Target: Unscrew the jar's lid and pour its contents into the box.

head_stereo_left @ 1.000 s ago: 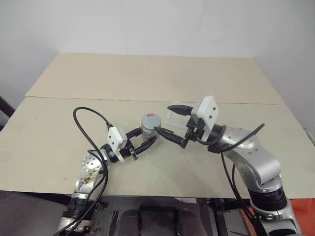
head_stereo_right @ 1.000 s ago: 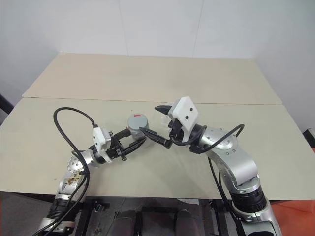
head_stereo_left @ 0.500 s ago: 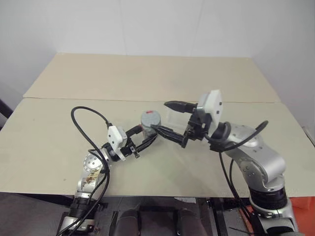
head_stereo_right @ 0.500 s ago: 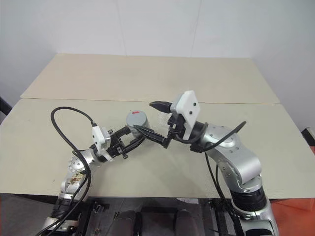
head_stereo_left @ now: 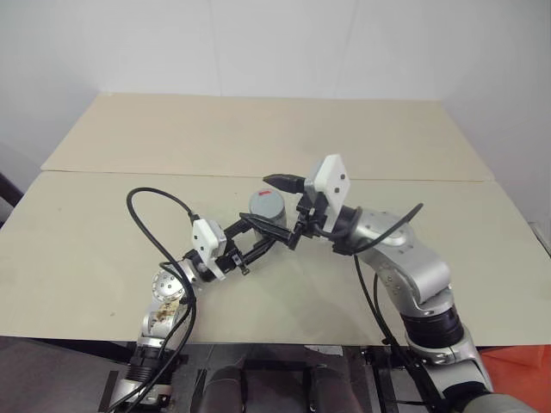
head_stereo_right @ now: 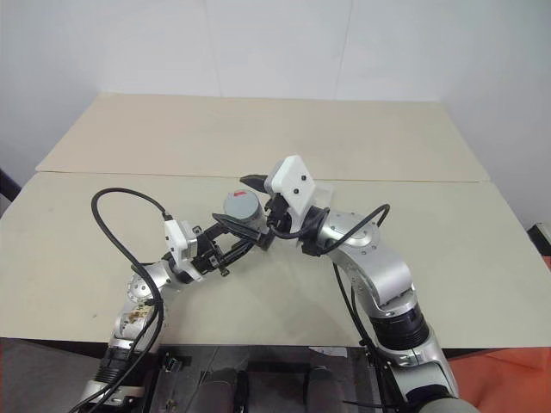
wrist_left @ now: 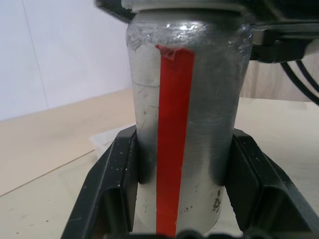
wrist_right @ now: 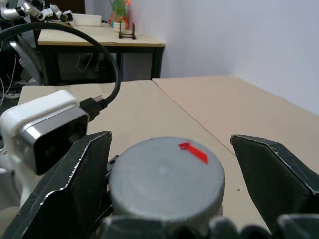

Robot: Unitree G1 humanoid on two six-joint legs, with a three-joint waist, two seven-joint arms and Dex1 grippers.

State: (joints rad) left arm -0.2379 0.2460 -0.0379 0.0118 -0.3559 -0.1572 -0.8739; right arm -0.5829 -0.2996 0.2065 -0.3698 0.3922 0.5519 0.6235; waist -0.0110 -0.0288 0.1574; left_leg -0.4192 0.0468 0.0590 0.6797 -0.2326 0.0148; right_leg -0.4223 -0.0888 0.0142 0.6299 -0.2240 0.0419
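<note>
Now left gripper (head_stereo_left: pixel 258 241) clamps jar (head_stereo_left: pixel 267 215) upright, just above table (head_stereo_left: pixel 103 224). Right gripper (head_stereo_left: pixel 286 211) has swung in from beside jar; jaws wide, straddling lid (wrist_right: pixel 167 174), not touching. Unscrewing looks next. Box (head_stereo_right: pixel 320 196) just behind right gripper.

The silvery-grey jar (wrist_left: pixel 182 124), red-striped, is being held upright between the left gripper's fingers (wrist_left: pixel 112 191), its lid (wrist_right: pixel 165 175) lying between the right gripper's spread fingers (wrist_right: pixel 70 186).

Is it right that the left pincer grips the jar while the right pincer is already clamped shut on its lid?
Not quite. The left pincer grips the jar, but the right pincer stands open around the lid, as the right wrist view shows.
</note>
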